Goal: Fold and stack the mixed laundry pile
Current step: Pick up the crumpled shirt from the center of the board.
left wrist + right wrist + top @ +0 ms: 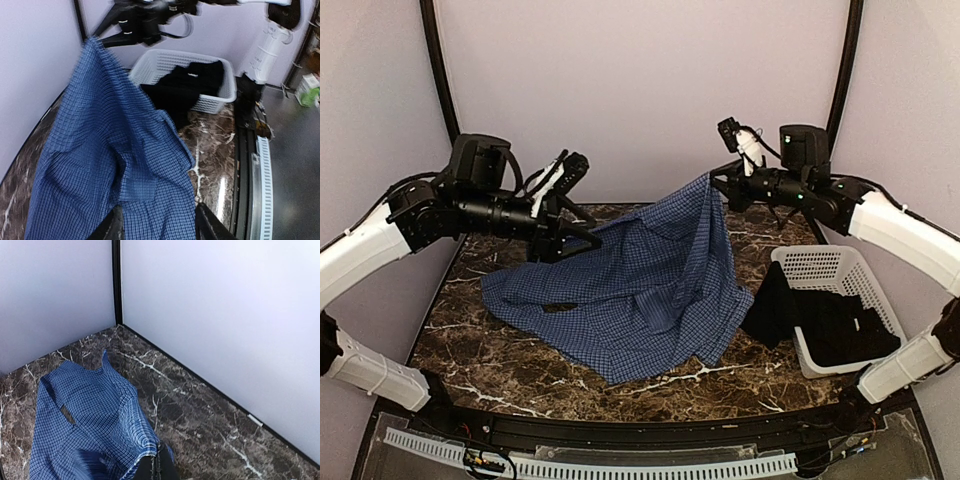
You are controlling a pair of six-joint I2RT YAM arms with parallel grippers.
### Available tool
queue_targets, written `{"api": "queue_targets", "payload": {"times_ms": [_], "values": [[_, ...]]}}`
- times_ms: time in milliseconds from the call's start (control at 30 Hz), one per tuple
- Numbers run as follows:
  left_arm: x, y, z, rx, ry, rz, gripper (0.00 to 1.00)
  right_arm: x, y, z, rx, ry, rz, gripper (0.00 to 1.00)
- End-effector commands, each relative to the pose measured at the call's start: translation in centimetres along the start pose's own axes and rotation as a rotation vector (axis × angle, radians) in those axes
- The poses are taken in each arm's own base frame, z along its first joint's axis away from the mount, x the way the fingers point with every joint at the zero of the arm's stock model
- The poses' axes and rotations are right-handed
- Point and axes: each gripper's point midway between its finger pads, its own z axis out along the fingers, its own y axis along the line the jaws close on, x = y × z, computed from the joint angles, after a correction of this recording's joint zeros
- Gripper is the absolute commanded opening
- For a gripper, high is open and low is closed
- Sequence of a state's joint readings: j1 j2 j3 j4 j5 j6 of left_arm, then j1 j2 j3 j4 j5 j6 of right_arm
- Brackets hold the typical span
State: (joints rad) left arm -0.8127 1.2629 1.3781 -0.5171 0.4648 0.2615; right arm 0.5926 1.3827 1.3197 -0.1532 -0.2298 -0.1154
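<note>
Shirt (640, 290) midway on the table (520, 370), basket (820, 262) right of it (second garment (830, 325) inside, partly over the rim)

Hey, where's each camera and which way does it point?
Top external: above, behind the robot, looking down on the table; left arm and right arm show.
Left wrist: faces rightward to the basket; left tool at the bottom.
Right wrist: looks down toward the far left corner; right tool pinches the checked shirt.
All share the shirt.
</note>
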Motion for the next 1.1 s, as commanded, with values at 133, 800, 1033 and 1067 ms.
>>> {"api": "queue_targets", "payload": {"times_ms": [133,800,1033,1067], "values": [[5.4,15.5,-11.2,-0.591,-0.330,-0.534,0.68,1.8,1.5,-1.8,-0.044,-0.059,0.071,0.00],[26.5,31.8,-7.3,-0.620,-0.335,-1.489,0.51,6.7,1.4,-0.9,-0.021,0.049,0.194,0.00],[29.0,33.1,-4.8,-0.570,-0.317,-1.563,0.42,7.2,1.1,-0.1,-0.010,0.060,0.194,0.00],[29.2,33.2,-4.6,-0.568,-0.312,-1.565,0.41,7.3,1.1,-0.1,-0.009,0.062,0.192,0.00]]}}
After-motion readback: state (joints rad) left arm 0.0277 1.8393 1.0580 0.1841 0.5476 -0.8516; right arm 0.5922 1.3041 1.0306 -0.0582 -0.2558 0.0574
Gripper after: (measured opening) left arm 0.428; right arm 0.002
